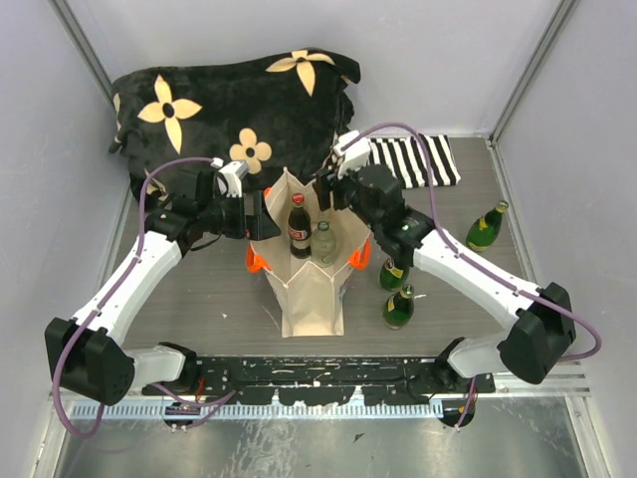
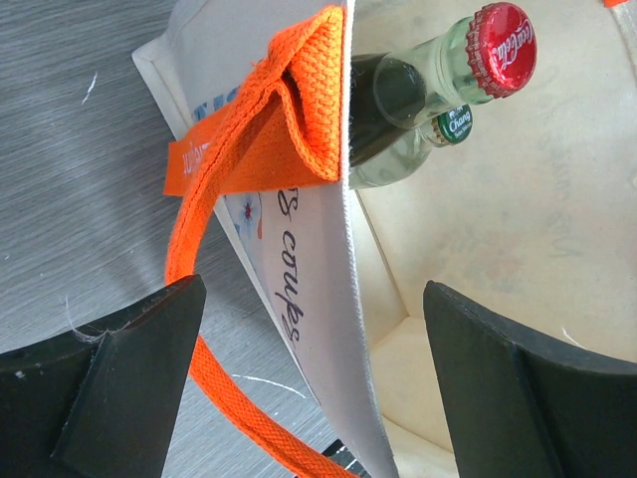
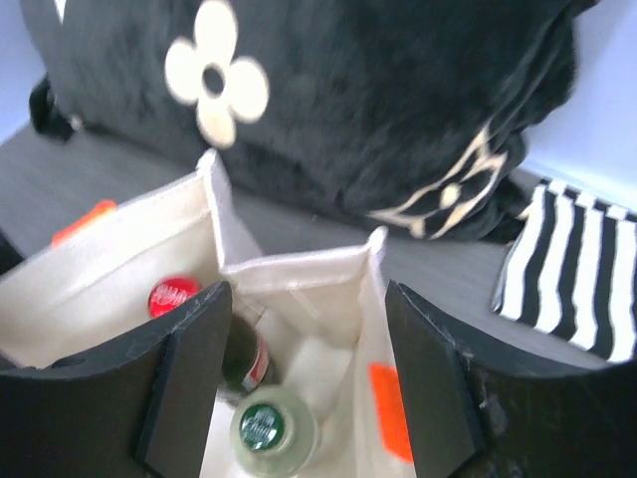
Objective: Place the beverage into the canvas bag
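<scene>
Pincers gape wide, gripping nothing: left pincer (image 2: 311, 299) straddles the canvas bag (image 1: 311, 299) at its 9 o'clock wall, right pincer (image 3: 307, 299) hangs over its mouth. Inside stand 2 beverages, a red-capped bottle (image 1: 299, 227) and a green-capped bottle (image 1: 323, 242).

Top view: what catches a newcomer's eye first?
The tote stands open at centre with two bottles inside, a red-capped cola and a green-capped one. Left fingers and right fingers are open at its mouth. The black flowered cushion lies behind; three green bottles stand to the right.
</scene>
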Controlling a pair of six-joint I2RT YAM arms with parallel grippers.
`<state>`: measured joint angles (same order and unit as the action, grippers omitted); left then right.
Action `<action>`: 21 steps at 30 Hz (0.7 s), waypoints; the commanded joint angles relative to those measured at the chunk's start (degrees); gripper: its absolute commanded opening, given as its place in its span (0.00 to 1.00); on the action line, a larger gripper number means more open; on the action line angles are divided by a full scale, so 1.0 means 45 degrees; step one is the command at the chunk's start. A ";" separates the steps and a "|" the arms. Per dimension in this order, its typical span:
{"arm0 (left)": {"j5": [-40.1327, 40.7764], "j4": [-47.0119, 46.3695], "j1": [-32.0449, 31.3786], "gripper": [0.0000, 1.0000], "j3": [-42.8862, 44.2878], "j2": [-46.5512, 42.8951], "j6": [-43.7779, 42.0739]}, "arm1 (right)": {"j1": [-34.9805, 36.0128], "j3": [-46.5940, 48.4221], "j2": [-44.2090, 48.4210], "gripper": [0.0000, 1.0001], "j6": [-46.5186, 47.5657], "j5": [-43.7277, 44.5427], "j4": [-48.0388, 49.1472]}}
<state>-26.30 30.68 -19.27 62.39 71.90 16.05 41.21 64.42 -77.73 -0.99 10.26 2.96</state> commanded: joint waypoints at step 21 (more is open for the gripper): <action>-0.0388 -0.0929 -0.0113 0.98 -0.0751 -0.0894 -0.0276 | -0.9084 0.5369 -0.1203 0.71 -0.1167 0.2057 -0.7920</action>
<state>-26.59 29.52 -19.62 60.75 69.45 15.03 -0.60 102.19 -97.84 -9.39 16.91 -46.83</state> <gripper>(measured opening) 0.979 0.686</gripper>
